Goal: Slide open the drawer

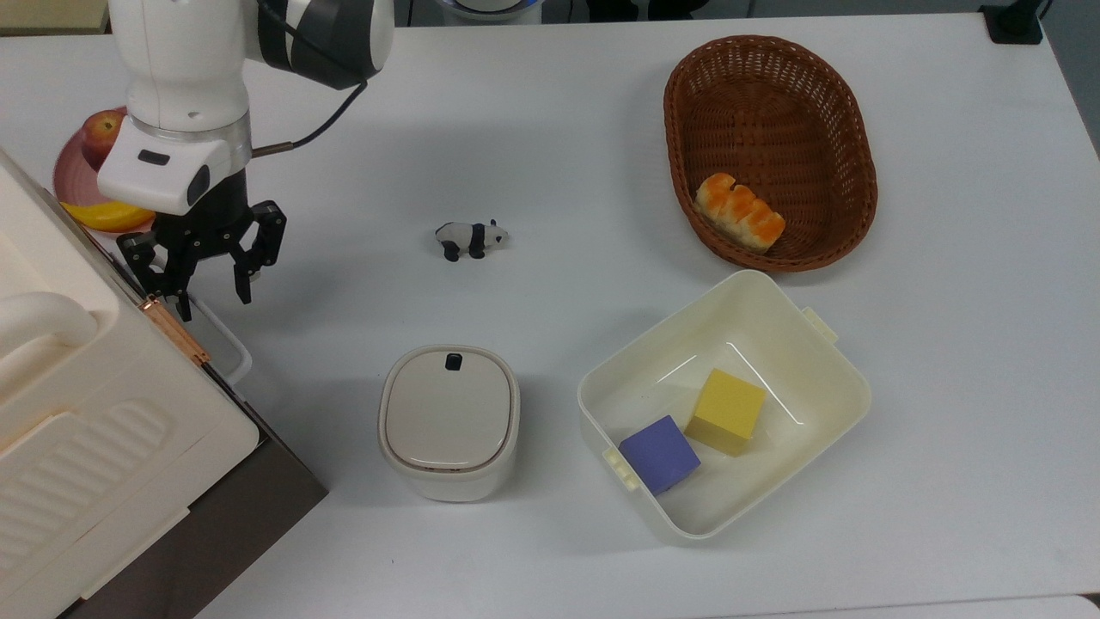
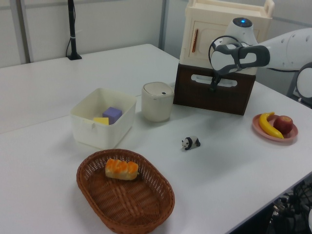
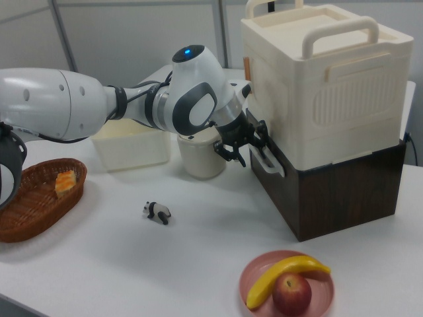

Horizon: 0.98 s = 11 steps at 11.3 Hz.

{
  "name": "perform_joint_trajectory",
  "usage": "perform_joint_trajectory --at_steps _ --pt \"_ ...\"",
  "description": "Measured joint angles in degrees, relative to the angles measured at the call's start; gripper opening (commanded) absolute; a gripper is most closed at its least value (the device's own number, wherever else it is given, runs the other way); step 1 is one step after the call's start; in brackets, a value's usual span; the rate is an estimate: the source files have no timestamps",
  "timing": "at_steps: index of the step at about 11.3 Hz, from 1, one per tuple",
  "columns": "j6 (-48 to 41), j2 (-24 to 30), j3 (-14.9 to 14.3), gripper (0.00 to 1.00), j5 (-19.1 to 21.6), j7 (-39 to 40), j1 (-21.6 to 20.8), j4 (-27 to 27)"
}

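A white robot arm reaches down at the upper left of the top view, its black jaws (image 1: 206,273) spread wide and holding nothing. They hang right at the white loop handle (image 1: 219,337) of the drawer (image 2: 214,92), one finger on each side of the handle's end as the top view shows it; whether they touch it cannot be told.

In the left view the drawer sits at the upper right of the frame, a dark brown wooden front under a cream ribbed case (image 2: 222,34) with a copper latch. In the right view the drawer (image 3: 330,191) fills the right of the frame, shut flush, with the jaws (image 3: 241,146) at its handle.

On the white surface (image 1: 550,129), in the top view: a small panda figure (image 1: 470,238) near the middle, a lidded cream pot (image 1: 449,421) below it, and a cream tub (image 1: 724,404) at lower right holding a yellow block (image 1: 726,411) and a purple block (image 1: 659,453). A brown wicker basket (image 1: 769,77) at upper right holds a bread roll (image 1: 739,212). A pink plate (image 3: 254,276) with a banana (image 3: 284,276) and an apple (image 3: 292,292) lies at the bottom of the right view.
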<state>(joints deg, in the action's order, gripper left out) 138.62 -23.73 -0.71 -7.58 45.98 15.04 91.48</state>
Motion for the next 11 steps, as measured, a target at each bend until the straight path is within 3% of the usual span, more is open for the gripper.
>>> perform_joint_trajectory --at_steps 3,4,11 --pt "0.00 0.00 0.00 0.53 0.00 -0.29 0.00 -0.24" --pt "0.00 0.00 0.00 0.46 0.00 -0.33 0.00 -0.51" --pt "0.00 0.00 0.03 0.20 -0.05 -0.34 -0.05 -0.78"
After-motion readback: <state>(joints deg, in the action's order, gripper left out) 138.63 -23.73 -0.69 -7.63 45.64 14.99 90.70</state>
